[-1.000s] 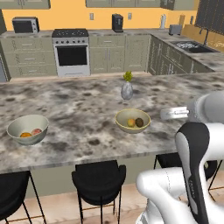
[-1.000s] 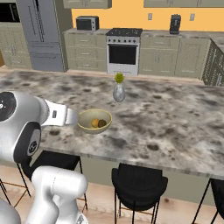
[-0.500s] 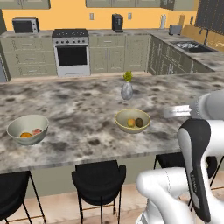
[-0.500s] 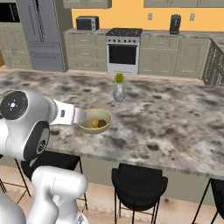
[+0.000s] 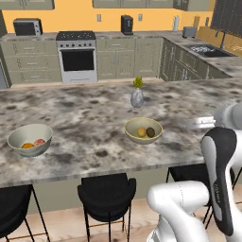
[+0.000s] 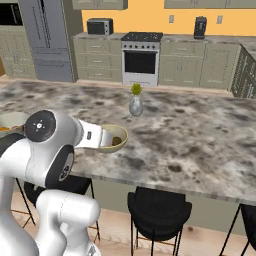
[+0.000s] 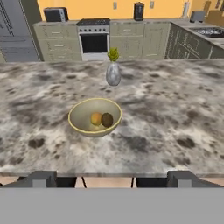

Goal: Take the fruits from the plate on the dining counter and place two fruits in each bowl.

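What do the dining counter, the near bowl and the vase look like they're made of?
Dining counter: polished marble-like stone, going by the mottled grey-brown veining.
Near bowl: plain glazed ceramic, probably; smooth pale yellow wall, no pattern.
Vase: grey with a soft sheen, metal or glazed ceramic; cannot tell which.

Two beige bowls (image 5: 143, 131) (image 5: 30, 139) well apart on the marble dining counter (image 5: 85, 123), two fruits in each.

arm (image 6: 50, 145) swung rightward, away from bowl (image 6: 113, 138)
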### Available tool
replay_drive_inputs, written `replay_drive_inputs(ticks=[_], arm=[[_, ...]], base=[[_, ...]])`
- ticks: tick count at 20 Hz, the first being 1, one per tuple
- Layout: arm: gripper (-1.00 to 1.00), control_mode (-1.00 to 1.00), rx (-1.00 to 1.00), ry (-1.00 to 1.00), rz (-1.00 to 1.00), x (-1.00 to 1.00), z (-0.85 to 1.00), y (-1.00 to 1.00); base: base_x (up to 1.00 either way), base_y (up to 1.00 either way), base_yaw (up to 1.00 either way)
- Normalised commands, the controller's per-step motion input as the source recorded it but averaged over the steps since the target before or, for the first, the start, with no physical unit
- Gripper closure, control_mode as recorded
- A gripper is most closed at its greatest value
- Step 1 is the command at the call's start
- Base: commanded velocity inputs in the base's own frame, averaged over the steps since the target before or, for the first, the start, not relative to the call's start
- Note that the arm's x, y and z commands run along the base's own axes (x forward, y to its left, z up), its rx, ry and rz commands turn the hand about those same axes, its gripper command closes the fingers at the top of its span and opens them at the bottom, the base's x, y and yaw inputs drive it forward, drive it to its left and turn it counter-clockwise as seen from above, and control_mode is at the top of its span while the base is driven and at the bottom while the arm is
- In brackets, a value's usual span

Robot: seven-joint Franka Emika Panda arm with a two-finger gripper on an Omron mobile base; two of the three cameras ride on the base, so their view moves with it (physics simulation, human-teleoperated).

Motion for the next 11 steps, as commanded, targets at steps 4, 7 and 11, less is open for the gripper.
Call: replay_drive_inputs(ticks=[4, 7, 11], arm=[[-1.0, -1.0, 0.0, 0.34, 0.01, -0.33, -0.01, 0.0], [-1.0, -1.0, 0.0, 0.21, 0.0, -0.33, -0.15, 0.0], [-1.0, -1.0, 0.0, 0.01, 0.0, -0.01, 0.0, 0.0]], base=[[0.0, 0.0, 0.0], [0.0, 0.0, 0.0], [0.0, 0.0, 0.0]])
